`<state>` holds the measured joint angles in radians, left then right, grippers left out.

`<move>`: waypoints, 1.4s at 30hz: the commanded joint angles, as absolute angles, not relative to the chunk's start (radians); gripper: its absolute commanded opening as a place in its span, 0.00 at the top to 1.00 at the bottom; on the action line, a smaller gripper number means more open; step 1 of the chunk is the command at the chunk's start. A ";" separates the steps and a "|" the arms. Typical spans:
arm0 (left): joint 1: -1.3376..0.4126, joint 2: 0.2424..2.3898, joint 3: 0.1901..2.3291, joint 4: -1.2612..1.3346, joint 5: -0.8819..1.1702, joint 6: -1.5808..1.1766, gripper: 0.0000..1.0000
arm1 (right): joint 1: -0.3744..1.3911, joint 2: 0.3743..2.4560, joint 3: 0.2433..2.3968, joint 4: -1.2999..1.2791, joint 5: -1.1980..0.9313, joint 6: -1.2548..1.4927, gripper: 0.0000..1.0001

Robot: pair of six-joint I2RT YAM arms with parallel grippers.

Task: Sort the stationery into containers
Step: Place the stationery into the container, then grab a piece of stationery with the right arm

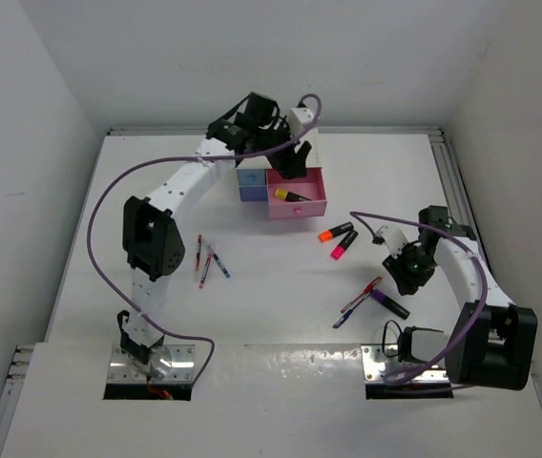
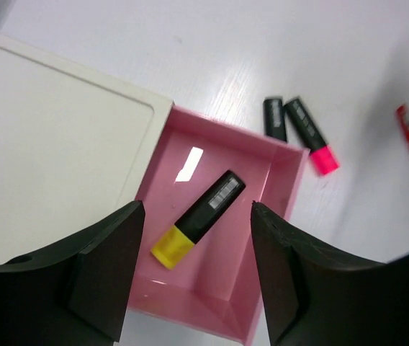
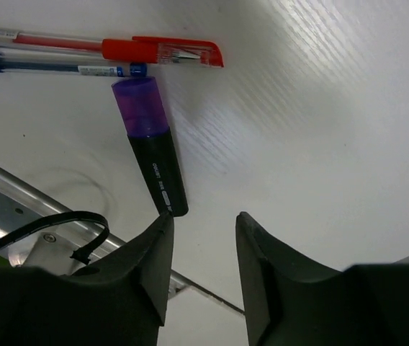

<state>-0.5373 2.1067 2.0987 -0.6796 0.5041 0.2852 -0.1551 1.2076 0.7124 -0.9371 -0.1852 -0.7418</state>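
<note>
My left gripper (image 1: 291,160) (image 2: 197,207) is open and empty above the open pink drawer (image 1: 317,204) (image 2: 289,189) of the white cabinet (image 2: 53,144). A yellow highlighter (image 1: 290,195) (image 2: 199,218) lies in that drawer. Orange (image 1: 335,232) and pink (image 1: 343,245) (image 2: 310,136) highlighters lie on the table in front of it. My right gripper (image 1: 407,273) (image 3: 204,216) is open and empty. A purple highlighter (image 1: 388,303) (image 3: 151,148) lies just off its left fingertip, beside a red pen (image 3: 118,47) and a blue pen (image 3: 46,66).
Two blue drawer fronts (image 1: 250,184) sit left of the pink drawer. Several red and blue pens (image 1: 207,262) lie on the table's left side. A metal rail (image 3: 17,216) and a black cable (image 3: 60,227) run near my right gripper.
</note>
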 commanded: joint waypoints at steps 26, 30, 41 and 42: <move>-0.179 1.557 1.675 -0.413 0.683 -0.084 0.31 | 0.163 1.289 0.456 -0.572 -0.032 -0.528 0.63; -0.172 1.549 1.652 -0.408 0.681 -0.074 0.31 | 0.153 1.212 0.506 -0.658 -0.034 -0.560 0.83; -0.149 1.526 1.549 -0.376 0.724 -0.043 0.32 | 0.221 1.300 1.232 -0.851 -0.138 -0.663 0.97; -0.147 1.528 1.549 -0.379 0.735 -0.043 0.32 | 0.260 1.383 1.294 -0.854 -0.143 -0.663 0.97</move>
<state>-0.1646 1.5593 1.5517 -0.4210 0.6830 -0.0532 0.1997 1.2732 1.1160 -0.8471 -0.0879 -0.6403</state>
